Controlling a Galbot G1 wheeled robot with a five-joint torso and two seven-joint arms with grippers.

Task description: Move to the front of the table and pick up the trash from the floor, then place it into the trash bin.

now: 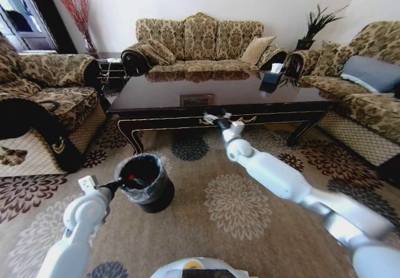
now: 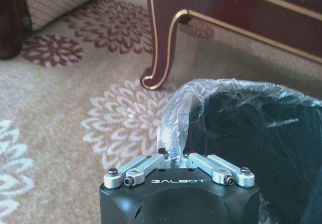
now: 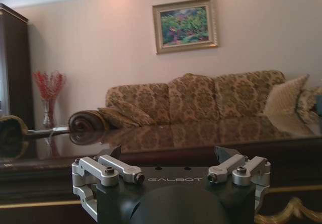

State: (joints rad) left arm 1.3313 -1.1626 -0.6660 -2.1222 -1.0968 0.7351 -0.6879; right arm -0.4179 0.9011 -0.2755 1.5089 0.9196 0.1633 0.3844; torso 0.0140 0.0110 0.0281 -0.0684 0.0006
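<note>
Trash bin (image 1: 145, 181) upright on floor (image 1: 250, 228)

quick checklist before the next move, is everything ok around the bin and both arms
1. Bin upright on the carpet: ok. The trash bin stands upright on the floor, in front of the table.
2. Left gripper position: ok. The left gripper sits at the bin's rim, against the plastic liner.
3. Left gripper empty: no; its fingers are pinching the edge of the liner.
4. Trash in the bin: cannot tell. Something red shows inside, but its shape is unclear.
5. Right gripper empty: ok. The right gripper is open, holds nothing, and is raised at the table's front edge.
6. Floor near the bin free of litter: ok in the head view.
</note>
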